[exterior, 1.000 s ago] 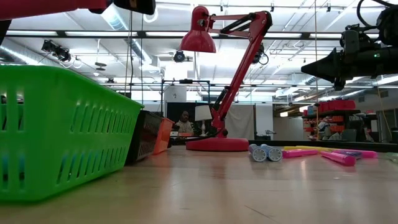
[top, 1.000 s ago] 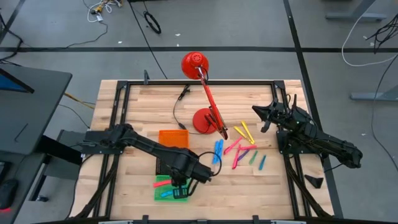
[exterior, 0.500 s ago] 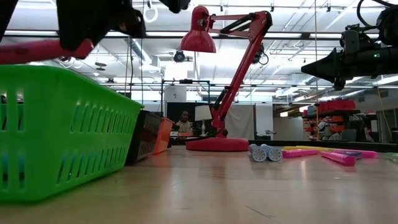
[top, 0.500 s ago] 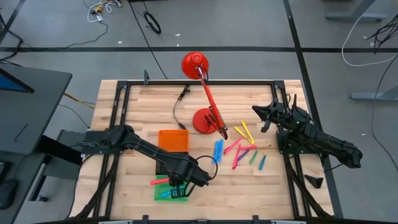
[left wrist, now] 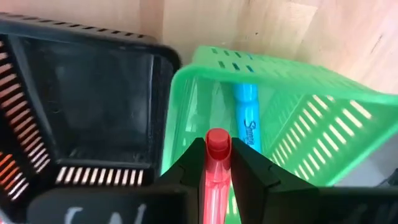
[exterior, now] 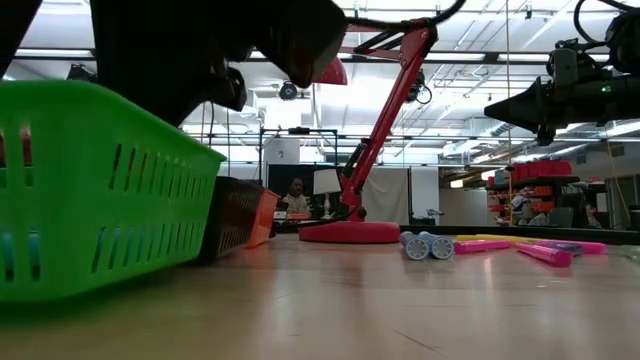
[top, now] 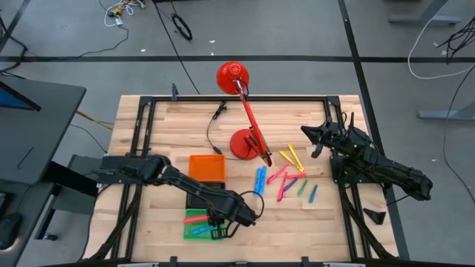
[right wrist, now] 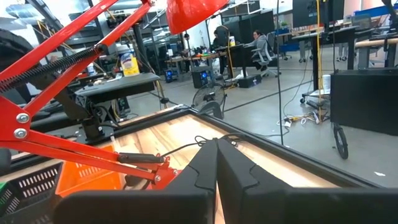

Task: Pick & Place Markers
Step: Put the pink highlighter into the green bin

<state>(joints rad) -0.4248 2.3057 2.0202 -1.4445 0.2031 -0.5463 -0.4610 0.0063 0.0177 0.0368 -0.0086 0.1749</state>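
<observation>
The left gripper is over the green basket at the front of the table. Its two fingers pinch a red marker between them. The marker lies nearly level across the fingers, and its cap end sticks out to the left. A blue marker already lies on the basket floor, and in the high view it lies nearly across, a little slanted. A black basket touches the green one. More markers lie loose by the red lamp, pointing many ways. The right gripper waits at the right side, pressed closed with nothing in it.
</observation>
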